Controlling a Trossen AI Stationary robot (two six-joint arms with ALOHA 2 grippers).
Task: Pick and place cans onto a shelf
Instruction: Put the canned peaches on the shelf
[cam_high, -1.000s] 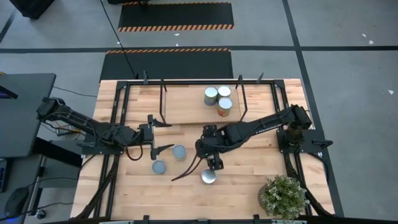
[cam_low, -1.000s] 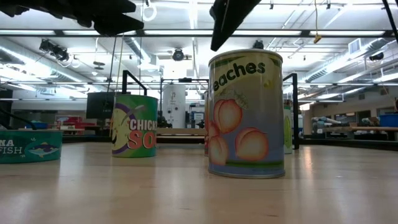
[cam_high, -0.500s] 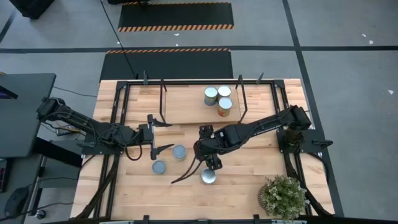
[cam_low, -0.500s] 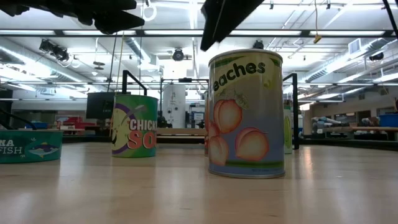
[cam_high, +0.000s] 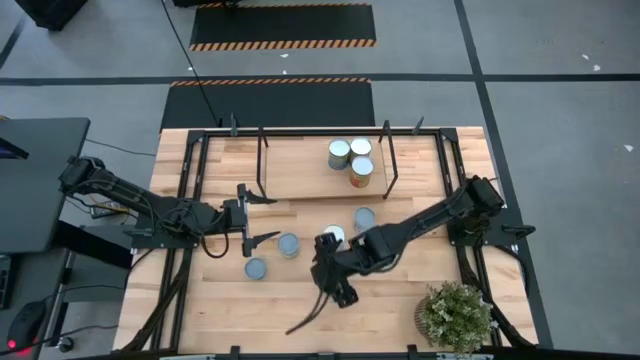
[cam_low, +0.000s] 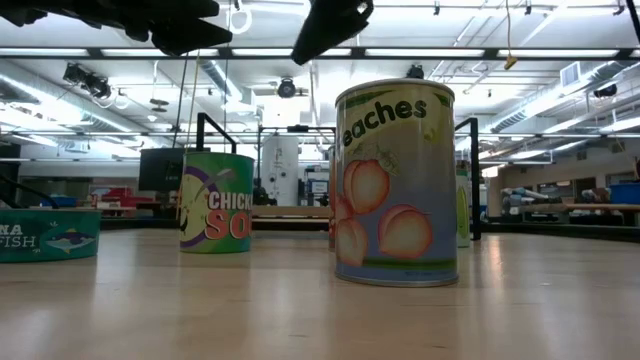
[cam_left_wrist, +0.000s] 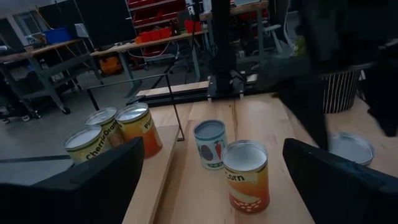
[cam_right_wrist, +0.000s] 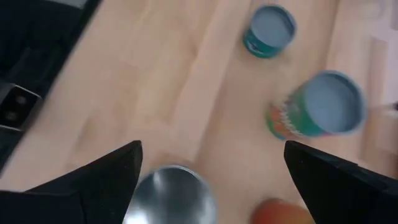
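Nearest the bench's front edge, the right end effector hovers with fingers spread above a silver-topped peaches can. Farther back, the left end effector waits, fingers spread, beside two blue-topped cans. At the far end, three cans stand on the shelf.

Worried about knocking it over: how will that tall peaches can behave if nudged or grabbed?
The peaches can stands upright, taller than wide, so a high nudge could tip it; tipped, it would likely roll. It looks rigid, so probably takes a firm squeeze; its glossy label may slip.
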